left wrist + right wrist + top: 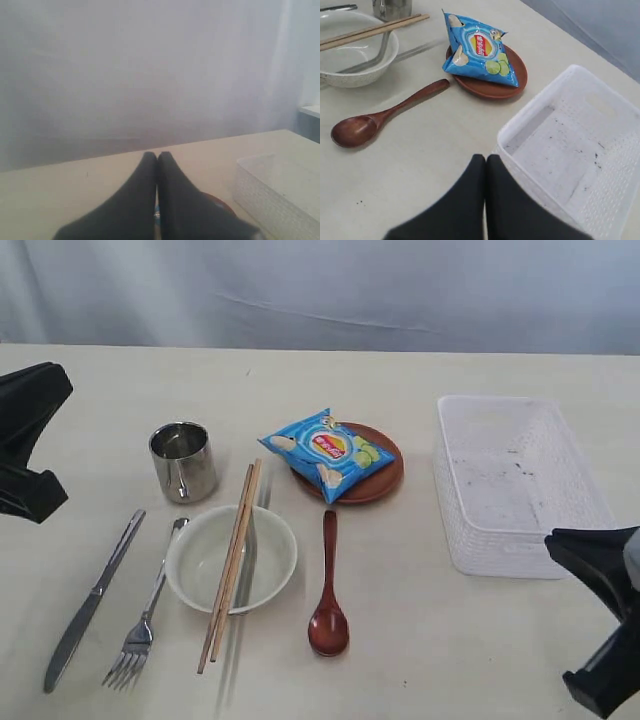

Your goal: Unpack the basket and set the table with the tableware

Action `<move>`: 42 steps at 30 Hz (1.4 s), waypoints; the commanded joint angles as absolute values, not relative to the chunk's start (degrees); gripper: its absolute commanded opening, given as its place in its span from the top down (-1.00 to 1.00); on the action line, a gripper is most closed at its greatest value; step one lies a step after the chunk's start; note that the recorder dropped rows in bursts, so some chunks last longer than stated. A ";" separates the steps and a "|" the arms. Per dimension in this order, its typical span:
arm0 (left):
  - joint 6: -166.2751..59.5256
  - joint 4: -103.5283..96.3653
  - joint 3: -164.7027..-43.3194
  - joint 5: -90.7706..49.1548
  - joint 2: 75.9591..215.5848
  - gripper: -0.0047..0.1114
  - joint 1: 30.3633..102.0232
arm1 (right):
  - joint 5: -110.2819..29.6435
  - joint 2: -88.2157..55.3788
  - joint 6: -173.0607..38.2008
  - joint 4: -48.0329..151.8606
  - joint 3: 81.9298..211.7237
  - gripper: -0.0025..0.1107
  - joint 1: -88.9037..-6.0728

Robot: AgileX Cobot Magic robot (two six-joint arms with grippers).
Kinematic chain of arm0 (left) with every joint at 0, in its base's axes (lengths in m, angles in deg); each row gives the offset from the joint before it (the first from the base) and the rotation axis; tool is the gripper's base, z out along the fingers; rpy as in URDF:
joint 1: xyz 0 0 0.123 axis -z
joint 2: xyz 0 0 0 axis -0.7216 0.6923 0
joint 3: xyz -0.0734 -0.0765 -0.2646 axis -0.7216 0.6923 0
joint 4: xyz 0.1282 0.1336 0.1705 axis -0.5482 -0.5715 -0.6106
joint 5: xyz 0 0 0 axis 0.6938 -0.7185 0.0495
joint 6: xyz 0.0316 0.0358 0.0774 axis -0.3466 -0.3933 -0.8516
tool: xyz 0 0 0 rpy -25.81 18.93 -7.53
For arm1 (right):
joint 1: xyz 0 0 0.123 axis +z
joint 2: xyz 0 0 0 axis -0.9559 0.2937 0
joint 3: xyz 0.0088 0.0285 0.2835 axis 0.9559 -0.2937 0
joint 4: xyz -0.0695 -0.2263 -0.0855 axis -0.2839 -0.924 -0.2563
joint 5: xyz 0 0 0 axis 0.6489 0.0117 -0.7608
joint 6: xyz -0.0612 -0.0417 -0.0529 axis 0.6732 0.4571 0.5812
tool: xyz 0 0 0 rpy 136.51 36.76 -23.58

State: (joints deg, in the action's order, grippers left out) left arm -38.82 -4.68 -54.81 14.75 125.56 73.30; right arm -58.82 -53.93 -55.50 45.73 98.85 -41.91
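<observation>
On the plate (388,476), crisp packet (325,452), logo unreadable; left gripper (157,159), right gripper (486,161) closed, empty.

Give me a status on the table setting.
Done: the basket looks empty. The cup, bowl, plate, knife, fork and spoon lie on the table, with the chopsticks across the bowl and a crisp packet on the plate.
In hand: nothing; the left gripper and right gripper are shut and empty.
Left: nothing obvious.
</observation>
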 commanded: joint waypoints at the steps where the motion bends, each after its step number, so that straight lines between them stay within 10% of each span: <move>1: -39.05 -4.90 -54.46 14.86 125.30 0.92 73.43 | -58.92 -55.39 -56.13 40.55 98.61 0.96 -41.47; 8: -39.05 -4.90 -54.46 14.86 125.30 0.92 73.43 | -59.52 -61.44 -58.39 44.01 98.32 0.96 -43.98; 22: -39.05 -4.90 -54.46 14.86 125.30 0.92 73.43 | -46.14 -85.64 -62.84 56.78 82.68 0.96 -76.37; 42: -39.05 -4.90 -54.46 14.86 125.30 0.92 73.43 | -54.25 -87.39 -62.84 56.47 81.93 0.96 -77.94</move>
State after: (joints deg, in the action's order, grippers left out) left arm -38.82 -4.68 -54.81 14.75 125.56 73.30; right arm -54.01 -87.02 -62.63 56.35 82.10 -77.59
